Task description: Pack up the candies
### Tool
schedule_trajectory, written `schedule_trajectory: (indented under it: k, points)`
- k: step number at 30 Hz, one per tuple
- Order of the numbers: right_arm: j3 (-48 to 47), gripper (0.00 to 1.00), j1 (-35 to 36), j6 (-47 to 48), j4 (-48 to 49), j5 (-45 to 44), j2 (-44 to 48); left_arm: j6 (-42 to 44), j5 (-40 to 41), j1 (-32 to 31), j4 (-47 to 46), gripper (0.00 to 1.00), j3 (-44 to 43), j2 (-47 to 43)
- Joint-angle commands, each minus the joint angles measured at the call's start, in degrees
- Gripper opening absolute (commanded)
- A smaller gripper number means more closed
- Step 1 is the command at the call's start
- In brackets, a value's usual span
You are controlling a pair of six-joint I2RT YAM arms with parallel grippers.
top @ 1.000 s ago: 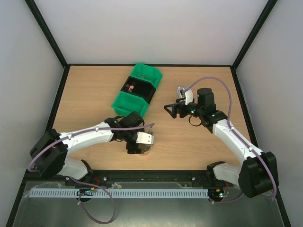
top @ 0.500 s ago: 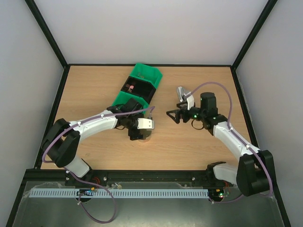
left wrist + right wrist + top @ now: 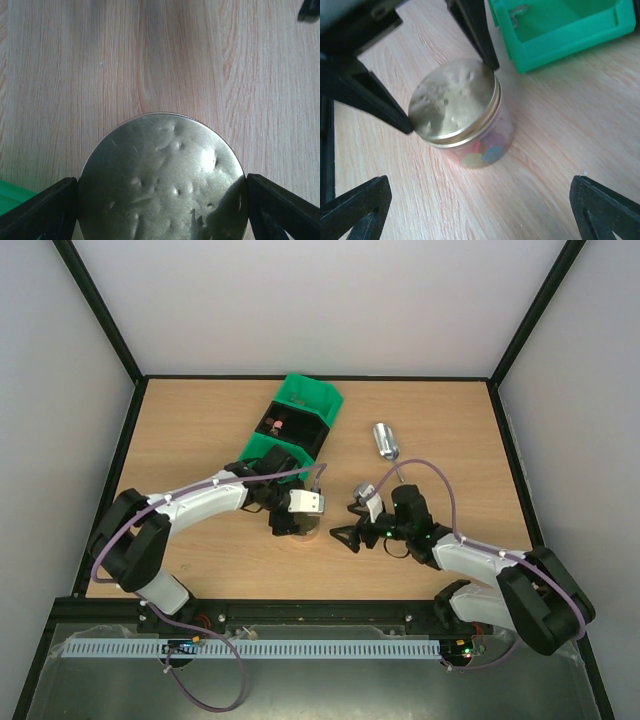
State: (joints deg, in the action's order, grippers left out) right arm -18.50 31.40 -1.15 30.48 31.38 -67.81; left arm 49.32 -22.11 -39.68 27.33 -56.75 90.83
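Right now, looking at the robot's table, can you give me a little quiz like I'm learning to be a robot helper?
1. True or false: the gold lid is on the jar.
2. Where does the metal scoop lie? A inside the jar, B on the table, C on top of the lid.
3. Short answer: which hand holds the jar of candies?
Key: 1 true; 2 B; 3 the left hand.

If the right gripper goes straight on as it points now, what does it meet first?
Probably the gold-lidded jar, held by the left gripper, centred ahead of the open right gripper; depth unclear.
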Motion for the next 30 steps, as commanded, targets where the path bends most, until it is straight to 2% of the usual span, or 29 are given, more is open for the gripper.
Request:
schedule_trajectory:
  k: [1, 7, 15, 24, 30]
  points:
    - [4.9, 0.99, 2.5, 1.0, 11.9, -4.9, -1.2, 0.9, -1.7, 0.3, 6.4, 0.73, 1.2, 2.3]
    - [7.1, 0.99, 4.8, 2.6, 19.8, -7.0, -7.2, -1.3, -1.7, 0.3, 5.3, 0.81, 0.5, 2.2]
    - [8.4, 0.99, 6.2, 7.2, 32.4, -3.1, -16.7, -1.6, -3.5, -0.8, 5.5, 0.76, 1.3, 1.9]
    - [9.0, 0.99, 9.4, 10.9, 37.0, -3.0, -22.1, -3.7, -3.7, -4.2, 1.1, 0.75, 5.5, 2.0]
    - [8.8, 0.99, 9.6, 11.8, 38.6, -3.1, -24.3, -3.6, -3.7, -4.0, 1.0, 0.83, 4.1, 1.8]
